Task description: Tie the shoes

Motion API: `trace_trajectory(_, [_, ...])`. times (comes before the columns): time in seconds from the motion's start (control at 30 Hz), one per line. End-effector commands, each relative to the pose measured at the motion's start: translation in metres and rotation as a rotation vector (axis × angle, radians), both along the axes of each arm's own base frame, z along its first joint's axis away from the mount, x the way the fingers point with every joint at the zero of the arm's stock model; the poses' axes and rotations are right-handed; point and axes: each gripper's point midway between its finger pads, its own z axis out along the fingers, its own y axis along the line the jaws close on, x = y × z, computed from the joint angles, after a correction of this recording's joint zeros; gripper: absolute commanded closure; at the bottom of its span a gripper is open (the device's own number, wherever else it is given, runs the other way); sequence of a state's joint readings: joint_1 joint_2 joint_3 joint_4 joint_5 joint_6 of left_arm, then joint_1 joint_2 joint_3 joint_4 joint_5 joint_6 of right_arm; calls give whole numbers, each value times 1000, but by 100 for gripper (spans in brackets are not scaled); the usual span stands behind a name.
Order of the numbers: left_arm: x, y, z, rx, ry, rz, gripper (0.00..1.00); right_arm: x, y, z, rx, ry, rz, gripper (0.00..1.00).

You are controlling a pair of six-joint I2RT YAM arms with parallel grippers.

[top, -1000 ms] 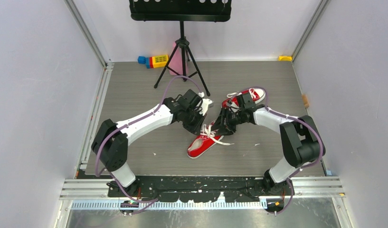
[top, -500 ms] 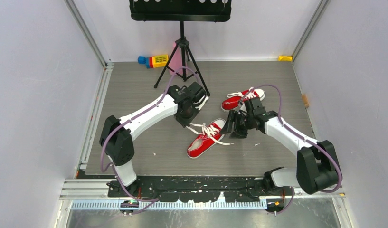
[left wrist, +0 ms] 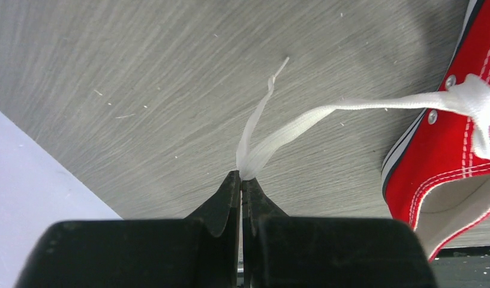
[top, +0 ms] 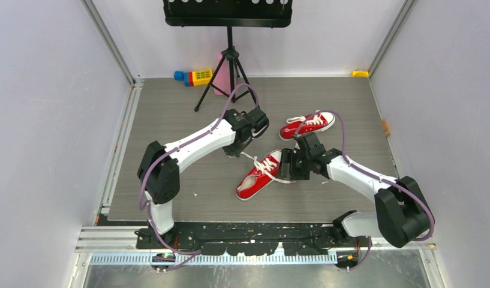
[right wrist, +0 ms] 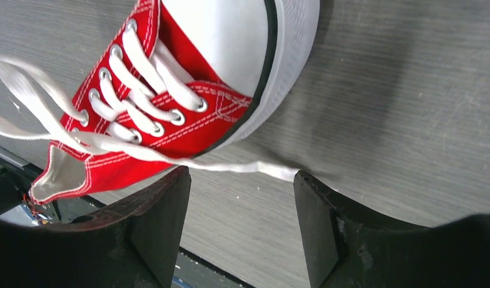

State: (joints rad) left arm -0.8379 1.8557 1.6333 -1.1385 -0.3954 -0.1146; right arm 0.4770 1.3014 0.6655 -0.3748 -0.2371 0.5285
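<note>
Mid-table (top: pixel 170 114), we're gathering ends on the near shoe (top: pixel 257 177) — our left gripper (left wrist: pixel 241 180) pinches one slack lace (left wrist: pixel 326 114). The right gripper (right wrist: pixel 241 177) hangs spread over the other lace (right wrist: pixel 230 165) — next, likely, drop and close. The far shoe (top: pixel 308 125) sits nearer the far edge.

Bright, even light; soft shadow beside the shoe (right wrist: pixel 230 42)

left arm (top: pixel 194 144) extended forward-right | left claw (left wrist: pixel 241 179) clamped on lace (left wrist: pixel 302 123) | right arm (top: pixel 356 174) angled inward | right claw (right wrist: pixel 242 180) jaws spread, gripping nothing
</note>
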Motion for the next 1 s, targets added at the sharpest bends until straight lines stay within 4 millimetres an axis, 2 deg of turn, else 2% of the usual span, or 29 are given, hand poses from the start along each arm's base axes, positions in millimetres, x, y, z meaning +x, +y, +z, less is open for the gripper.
trace_trajectory(0.0, [-3,-5,-11,-32,3,-24,100,12,17,4,43,-72,69,29])
trace_trajectory(0.13, [-3,-10,-11,-73,-5,-27,100,2,30,-1,38,-86,156,27])
trace_trajectory(0.23, [-2,-11,-13,-77,-10,-17,100,2,32,-7,-8,-101,168,29])
trace_trajectory(0.33, [-2,-13,-17,-96,0,-4,100,5,31,-13,-39,-111,163,39])
trace_trajectory(0.57, [-6,-11,-29,-159,46,50,100,6,26,-12,-62,-128,122,75])
trace_trajectory(0.63, [-10,-12,-32,-185,64,48,100,5,25,-13,-66,-125,106,81])
trace_trajectory(0.73, [-17,-13,-30,-215,81,49,100,2,17,-12,-90,-98,47,94])
trace_trajectory(0.8, [-22,-12,-31,-227,87,58,100,-3,11,-11,-85,-89,-15,100])
trace_trajectory(0.93, [-28,-7,-35,-235,86,85,100,-9,0,-1,-55,-111,-108,100])
trace_trajectory(0.97, [-28,-6,-35,-242,83,88,100,-10,-1,2,-49,-112,-123,97])
